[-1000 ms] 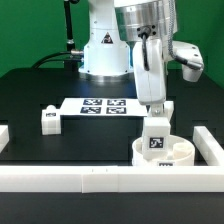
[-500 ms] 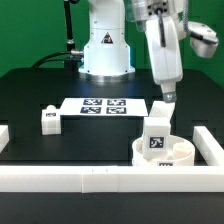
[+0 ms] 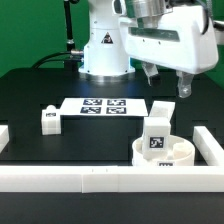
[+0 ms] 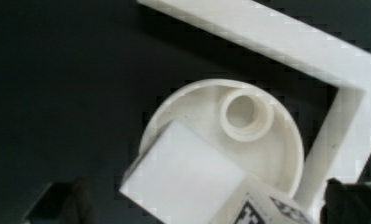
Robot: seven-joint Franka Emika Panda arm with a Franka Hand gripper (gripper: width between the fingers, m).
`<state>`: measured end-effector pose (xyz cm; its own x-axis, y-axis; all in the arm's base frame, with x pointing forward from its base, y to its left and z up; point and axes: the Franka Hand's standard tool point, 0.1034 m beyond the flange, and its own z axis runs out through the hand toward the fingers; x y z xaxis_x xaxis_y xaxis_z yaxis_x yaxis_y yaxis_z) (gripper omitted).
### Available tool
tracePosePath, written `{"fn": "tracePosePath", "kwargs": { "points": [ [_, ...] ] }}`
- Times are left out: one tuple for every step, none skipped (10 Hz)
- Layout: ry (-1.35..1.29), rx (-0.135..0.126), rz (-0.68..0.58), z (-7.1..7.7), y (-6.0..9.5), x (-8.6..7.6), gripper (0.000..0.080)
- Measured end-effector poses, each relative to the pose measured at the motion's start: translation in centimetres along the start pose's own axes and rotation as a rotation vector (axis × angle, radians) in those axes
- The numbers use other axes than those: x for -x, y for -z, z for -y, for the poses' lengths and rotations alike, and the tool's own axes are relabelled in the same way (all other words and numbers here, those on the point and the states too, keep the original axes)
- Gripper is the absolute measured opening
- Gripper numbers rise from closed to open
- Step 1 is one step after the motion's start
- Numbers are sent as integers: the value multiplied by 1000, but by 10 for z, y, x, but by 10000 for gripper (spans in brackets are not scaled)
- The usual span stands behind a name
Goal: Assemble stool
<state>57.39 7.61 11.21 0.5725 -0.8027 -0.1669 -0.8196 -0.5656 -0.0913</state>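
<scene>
Stool leg (image 3: 156, 131) upright in seat (image 3: 172, 157) bears a black-and-white tag (image 3: 155, 143).

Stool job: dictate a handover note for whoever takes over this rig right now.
Gripper: jaws open, empty, hanging above the table, clear of the parts.
Seat: in the corner of the border rails, at the exterior view's right.
Done: two legs stand upright in the seat. Cannot tell whether they are fully home.
Left: third leg lies on the table at the exterior view's left. It needs fitting; the wrist view shows one free socket.
</scene>
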Motion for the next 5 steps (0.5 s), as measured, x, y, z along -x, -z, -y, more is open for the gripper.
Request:
{"fn": "tracePosePath", "kwargs": {
  "points": [
    [226, 21, -10, 0, -2, 3, 649],
    [407, 30, -9, 1, -3, 6, 649],
    [533, 38, 2, 1, -6, 8, 649],
    [683, 51, 6, 4, -8, 11, 649],
    [777, 51, 11, 4, -9, 13, 649]
  ]
}}
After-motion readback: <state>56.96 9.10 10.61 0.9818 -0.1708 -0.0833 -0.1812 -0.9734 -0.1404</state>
